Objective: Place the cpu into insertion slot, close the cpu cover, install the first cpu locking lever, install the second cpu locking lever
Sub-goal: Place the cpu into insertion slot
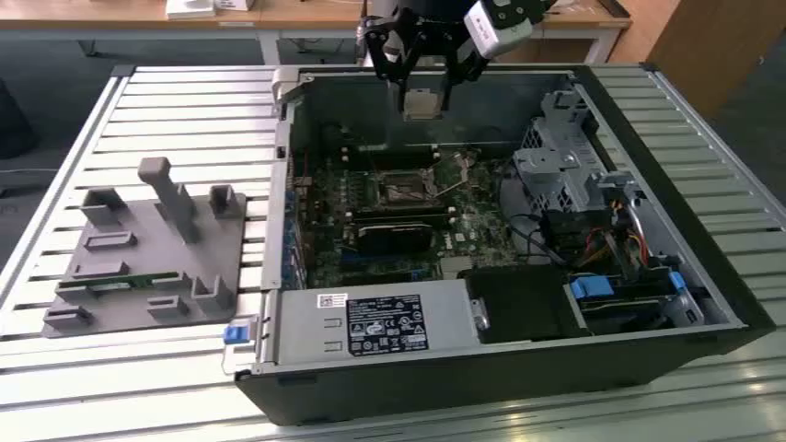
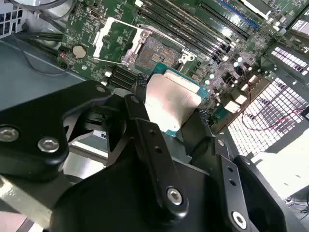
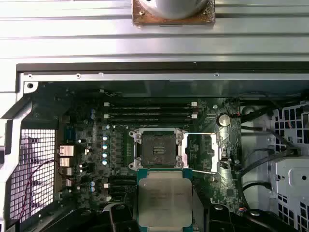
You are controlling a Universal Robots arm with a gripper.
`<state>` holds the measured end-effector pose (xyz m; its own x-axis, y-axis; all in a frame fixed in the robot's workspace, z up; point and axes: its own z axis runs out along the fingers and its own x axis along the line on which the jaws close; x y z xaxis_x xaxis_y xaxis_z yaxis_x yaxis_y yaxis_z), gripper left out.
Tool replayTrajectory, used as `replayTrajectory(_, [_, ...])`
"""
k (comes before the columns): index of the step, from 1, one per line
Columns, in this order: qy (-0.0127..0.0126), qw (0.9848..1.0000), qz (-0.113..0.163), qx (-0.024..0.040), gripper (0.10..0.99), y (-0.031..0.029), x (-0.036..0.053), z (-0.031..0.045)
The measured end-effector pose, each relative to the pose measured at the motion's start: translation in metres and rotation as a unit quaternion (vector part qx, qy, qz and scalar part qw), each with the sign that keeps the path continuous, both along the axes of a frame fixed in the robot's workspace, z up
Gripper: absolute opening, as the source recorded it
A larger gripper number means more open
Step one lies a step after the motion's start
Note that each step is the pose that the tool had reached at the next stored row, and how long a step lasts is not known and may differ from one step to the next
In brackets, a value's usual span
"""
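Hanging over the far wall of an open computer case (image 1: 491,368), at 12 o'clock in the exterior view, the jaws were clenched on the cpu (image 1: 421,104) by two opposite edges. The cpu was in the air, apart from the green board (image 1: 473,241), its pale metal top visible in both wrist views. The slot (image 1: 402,191) lay bare toward 6 o'clock from it, with the cover (image 2: 102,36) swung open just beside. The case sat on a slatted surface (image 1: 184,110).
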<state>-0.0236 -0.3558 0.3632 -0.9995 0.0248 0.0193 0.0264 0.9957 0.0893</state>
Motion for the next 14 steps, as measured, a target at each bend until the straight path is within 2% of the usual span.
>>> replayTrajectory(10, [0.0, 1.0, 0.0, 0.0, 0.537, 0.0, 0.0, 0.0])
replayTrajectory(14, [0.0, 0.9999, -0.011, -0.0002, 0.537, 0.0, 0.0, -0.0001])
